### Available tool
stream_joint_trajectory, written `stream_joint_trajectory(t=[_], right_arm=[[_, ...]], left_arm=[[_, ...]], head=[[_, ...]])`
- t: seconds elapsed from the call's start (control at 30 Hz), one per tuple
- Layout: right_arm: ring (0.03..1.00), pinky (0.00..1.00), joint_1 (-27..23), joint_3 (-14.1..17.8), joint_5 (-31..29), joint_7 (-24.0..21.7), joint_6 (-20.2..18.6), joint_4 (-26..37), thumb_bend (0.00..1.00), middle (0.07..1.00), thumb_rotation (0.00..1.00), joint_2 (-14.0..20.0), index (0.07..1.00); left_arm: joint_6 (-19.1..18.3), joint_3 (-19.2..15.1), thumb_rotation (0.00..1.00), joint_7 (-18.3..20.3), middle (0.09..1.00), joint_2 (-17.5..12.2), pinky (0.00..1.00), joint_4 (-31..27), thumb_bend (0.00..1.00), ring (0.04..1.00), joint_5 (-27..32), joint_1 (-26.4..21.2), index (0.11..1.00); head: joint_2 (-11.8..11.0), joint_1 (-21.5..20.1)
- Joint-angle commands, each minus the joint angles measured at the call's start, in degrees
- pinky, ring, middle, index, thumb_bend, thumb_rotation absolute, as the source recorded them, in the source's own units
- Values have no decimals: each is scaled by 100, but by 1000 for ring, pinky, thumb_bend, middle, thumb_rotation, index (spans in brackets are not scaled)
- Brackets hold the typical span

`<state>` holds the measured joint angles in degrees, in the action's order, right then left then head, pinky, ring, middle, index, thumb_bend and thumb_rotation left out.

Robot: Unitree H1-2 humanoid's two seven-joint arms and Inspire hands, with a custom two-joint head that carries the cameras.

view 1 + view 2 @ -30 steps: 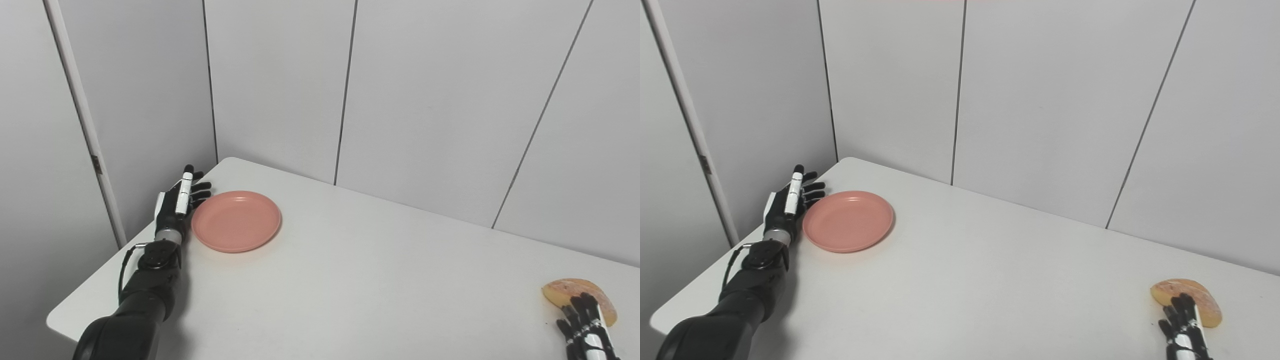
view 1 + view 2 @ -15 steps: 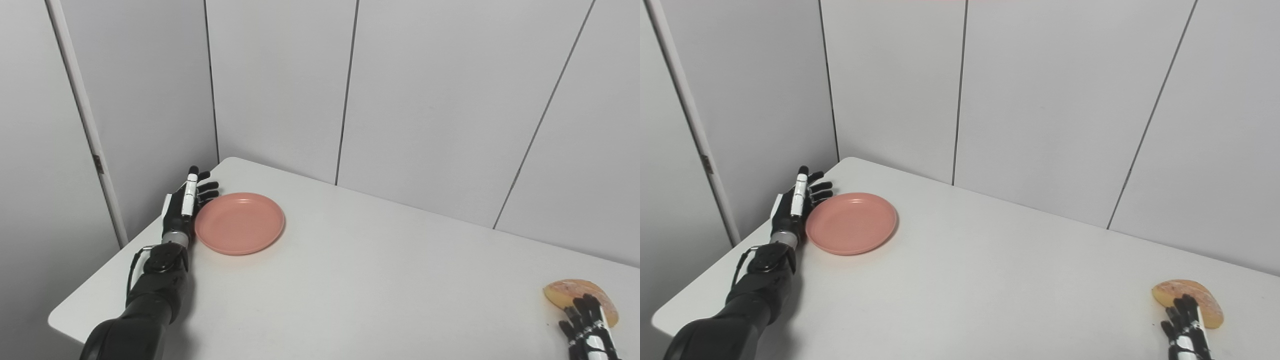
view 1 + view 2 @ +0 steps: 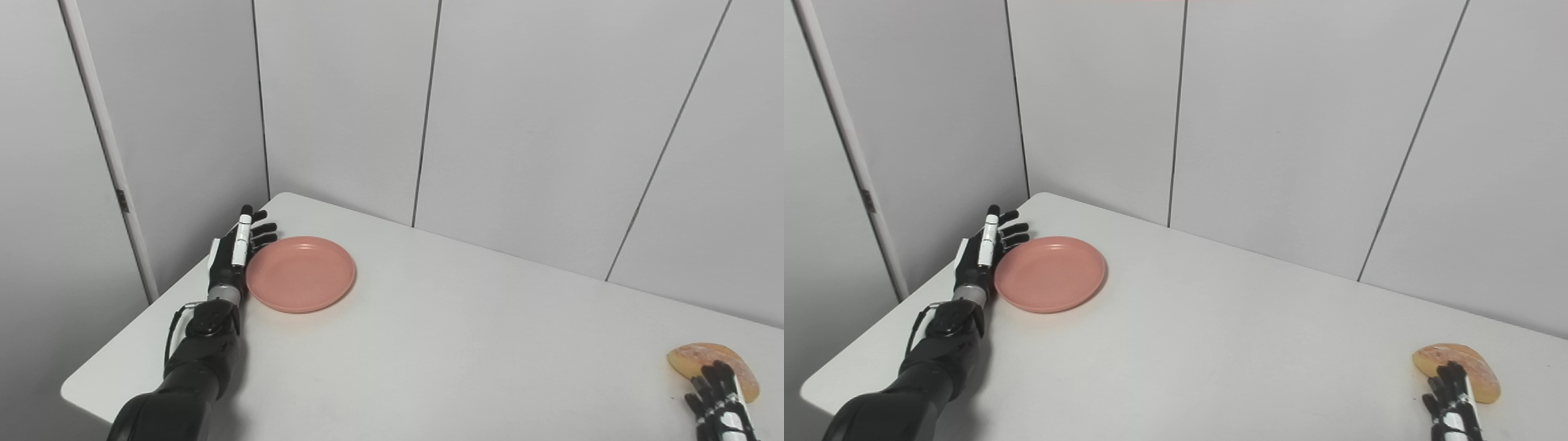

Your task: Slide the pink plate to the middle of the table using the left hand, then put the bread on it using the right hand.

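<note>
A pink plate (image 3: 300,274) lies empty near the table's far left corner. My left hand (image 3: 236,257) is open, with its fingers stretched along the plate's left rim and touching it. A curved piece of golden bread (image 3: 704,358) lies at the table's right edge. My right hand (image 3: 716,404) comes in at the bottom right, open and mostly cut off by the frame. Its fingertips (image 3: 1451,373) rest at the bread's near edge.
The white table (image 3: 441,343) runs between plate and bread. Grey wall panels stand close behind it and along its left side. The table's left edge and near left corner (image 3: 67,392) are just beside my left arm.
My left hand and the plate have slid a short way to the right together. The camera has also shifted a little. My right hand and the bread have stayed put.
</note>
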<state>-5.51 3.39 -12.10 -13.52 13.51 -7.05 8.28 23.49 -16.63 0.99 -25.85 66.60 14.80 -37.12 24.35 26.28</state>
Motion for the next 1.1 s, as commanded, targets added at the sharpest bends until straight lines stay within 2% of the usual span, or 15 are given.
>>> stream_joint_trajectory(t=[0.0,0.2,0.3,0.53,0.87,1.07], right_arm=[[1000,1000,299,-78,26,-44,86,-202,705,1000,938,-65,1000],[1000,1000,301,-81,71,-49,115,-216,685,1000,950,-44,1000],[1000,1000,302,-76,85,-45,124,-218,681,1000,955,-40,1000],[1000,1000,309,-71,49,-45,124,-196,664,1000,955,-51,1000],[1000,1000,283,-75,52,-29,144,-180,636,1000,950,-72,1000],[1000,1000,318,-91,53,-8,29,-37,622,1000,955,-76,1000]], left_arm=[[13,110,1000,183,702,192,734,-40,757,712,-39,-282,741],[-164,130,1000,160,707,345,733,-337,732,711,-21,-229,753],[-230,111,1000,147,698,437,720,-469,706,701,12,-207,730],[-333,150,1000,184,687,597,699,-788,707,683,8,-114,739],[-389,256,1000,320,700,805,698,-929,699,688,-8,-115,749],[-426,315,1000,296,699,917,688,-976,692,687,-58,-108,744]], head=[[13,-10],[26,-16],[39,-9],[55,-18],[46,-51],[71,-71]])
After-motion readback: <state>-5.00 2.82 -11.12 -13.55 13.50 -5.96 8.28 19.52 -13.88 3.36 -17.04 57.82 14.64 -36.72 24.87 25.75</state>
